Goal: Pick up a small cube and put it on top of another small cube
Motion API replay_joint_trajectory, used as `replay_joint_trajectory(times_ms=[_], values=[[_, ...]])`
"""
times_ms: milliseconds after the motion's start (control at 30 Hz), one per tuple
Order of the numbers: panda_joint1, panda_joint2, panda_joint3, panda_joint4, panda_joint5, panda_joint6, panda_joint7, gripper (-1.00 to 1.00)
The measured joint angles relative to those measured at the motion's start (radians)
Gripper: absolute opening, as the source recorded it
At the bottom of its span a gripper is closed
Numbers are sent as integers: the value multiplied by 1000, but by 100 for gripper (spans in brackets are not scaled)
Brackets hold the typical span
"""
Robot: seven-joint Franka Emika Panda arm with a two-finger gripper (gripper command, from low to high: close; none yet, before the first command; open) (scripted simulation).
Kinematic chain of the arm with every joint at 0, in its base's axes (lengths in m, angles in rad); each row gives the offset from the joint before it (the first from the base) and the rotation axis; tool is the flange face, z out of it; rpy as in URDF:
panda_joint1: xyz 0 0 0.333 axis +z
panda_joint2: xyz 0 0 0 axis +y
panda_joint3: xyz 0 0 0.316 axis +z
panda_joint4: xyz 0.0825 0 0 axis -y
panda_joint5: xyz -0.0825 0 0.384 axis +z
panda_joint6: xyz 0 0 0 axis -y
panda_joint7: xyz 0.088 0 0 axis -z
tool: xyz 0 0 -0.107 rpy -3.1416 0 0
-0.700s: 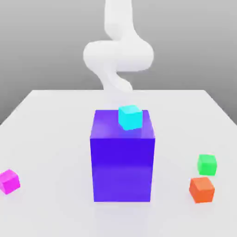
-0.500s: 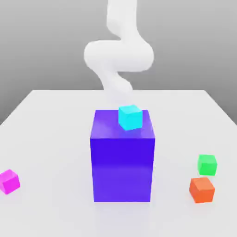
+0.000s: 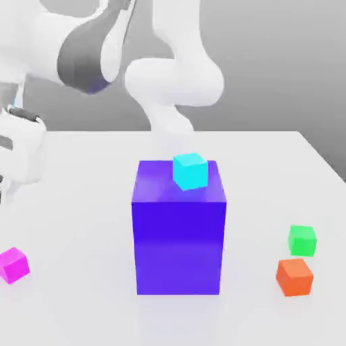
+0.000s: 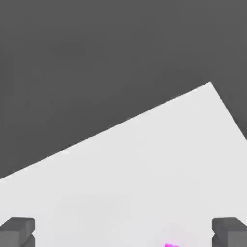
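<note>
Wide-apart jaws frame a magenta cube (image 4: 171,245) on the white table (image 4: 144,164).

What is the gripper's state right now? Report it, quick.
Gripper: open, fingers spread wide and holding nothing; the small bright magenta cube sits free on the white table.

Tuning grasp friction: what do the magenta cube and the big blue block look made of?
Magenta cube: flat matte colour, no texture, plastic-like at a guess. Big blue block: glossier, with a soft sheen on its top and a faint reflection on the table. Rendered shading only, so material is uncertain.
</note>
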Motion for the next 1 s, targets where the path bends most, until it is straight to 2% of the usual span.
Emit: replay_joint_trajectory(times_ms=[200,300,433,467,700,867,1000], values=[[-116,190,-2,-41,180,89,-156,0],[-185,286,33,-48,286,139,-242,0],[-241,430,94,-22,354,248,-295,0],[-249,453,103,-18,361,266,-301,-100],[-250,452,104,-18,359,264,-299,-100],[-218,294,58,-49,288,145,-245,-100],[-137,203,96,-44,276,131,-112,-100]])
